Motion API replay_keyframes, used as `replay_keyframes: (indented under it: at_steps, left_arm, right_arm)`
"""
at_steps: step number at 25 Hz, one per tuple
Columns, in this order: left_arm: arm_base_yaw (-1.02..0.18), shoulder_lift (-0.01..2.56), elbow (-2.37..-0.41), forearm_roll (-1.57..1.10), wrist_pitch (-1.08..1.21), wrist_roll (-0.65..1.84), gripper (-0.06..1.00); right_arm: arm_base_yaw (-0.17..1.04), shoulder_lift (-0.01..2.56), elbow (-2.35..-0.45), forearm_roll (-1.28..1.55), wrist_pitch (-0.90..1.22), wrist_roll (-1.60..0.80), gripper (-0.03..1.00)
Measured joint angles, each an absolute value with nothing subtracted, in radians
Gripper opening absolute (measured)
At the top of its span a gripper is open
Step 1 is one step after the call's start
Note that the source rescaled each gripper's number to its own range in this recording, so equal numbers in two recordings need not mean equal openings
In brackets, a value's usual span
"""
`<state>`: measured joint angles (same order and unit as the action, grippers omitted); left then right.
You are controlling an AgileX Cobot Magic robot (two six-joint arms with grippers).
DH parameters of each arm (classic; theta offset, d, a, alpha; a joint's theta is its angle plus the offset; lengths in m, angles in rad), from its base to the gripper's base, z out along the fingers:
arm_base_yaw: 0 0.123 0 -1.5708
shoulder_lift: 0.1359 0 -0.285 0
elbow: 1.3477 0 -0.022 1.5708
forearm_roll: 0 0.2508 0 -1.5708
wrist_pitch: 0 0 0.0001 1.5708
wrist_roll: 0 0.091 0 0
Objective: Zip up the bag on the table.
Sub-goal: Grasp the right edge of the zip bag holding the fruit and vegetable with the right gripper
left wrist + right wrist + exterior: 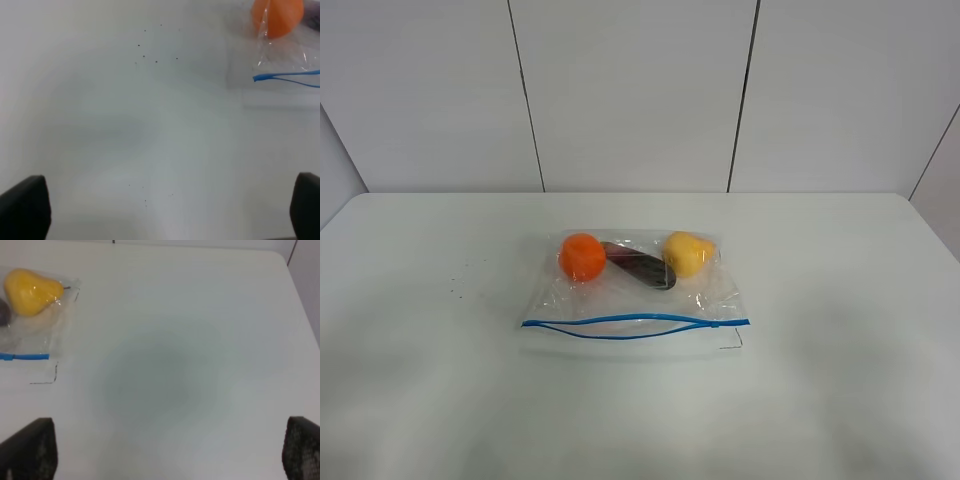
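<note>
Two hands, both spread wide and holding nothing: the left hand (165,212) hangs over bare tabletop (840,400) on the bag's ball side, the right hand (165,450) on its fruit side. One bag (632,300) lies flat mid-tabletop, well clear of every edge. Inside are three things in a row toward the far edge: one orange ball (582,256), one dark oblong (640,266), one yellow fruit (687,253). Its single blue zipper (635,325) faces the near edge, its two tracks bowed apart. A few dark specks (144,56) dot the white, round-cornered tabletop toward the left edge. Pale wall panels (630,90) stand behind.
</note>
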<state>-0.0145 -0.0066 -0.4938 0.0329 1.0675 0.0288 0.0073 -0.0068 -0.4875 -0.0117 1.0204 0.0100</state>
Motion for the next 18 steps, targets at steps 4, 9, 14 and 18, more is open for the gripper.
replay_keyframes:
  at_steps: [4, 9, 14, 18]
  left_arm:
    - [-0.015, -0.007, -0.494, 0.033, 1.067, 0.029, 1.00]
    - [-0.015, -0.007, -0.494, 0.033, 1.067, 0.029, 1.00]
    - [-0.015, -0.007, -0.494, 0.033, 1.067, 0.029, 1.00]
    - [-0.015, -0.007, -0.494, 0.033, 1.067, 0.029, 1.00]
  right_arm:
    - [0.007, -0.007, -0.487, -0.012, 1.020, 0.010, 1.00]
    - [0.007, -0.007, -0.487, -0.012, 1.020, 0.010, 1.00]
    - [0.007, -0.007, -0.487, -0.012, 1.020, 0.010, 1.00]
    - [0.007, -0.007, -0.487, -0.012, 1.020, 0.010, 1.00]
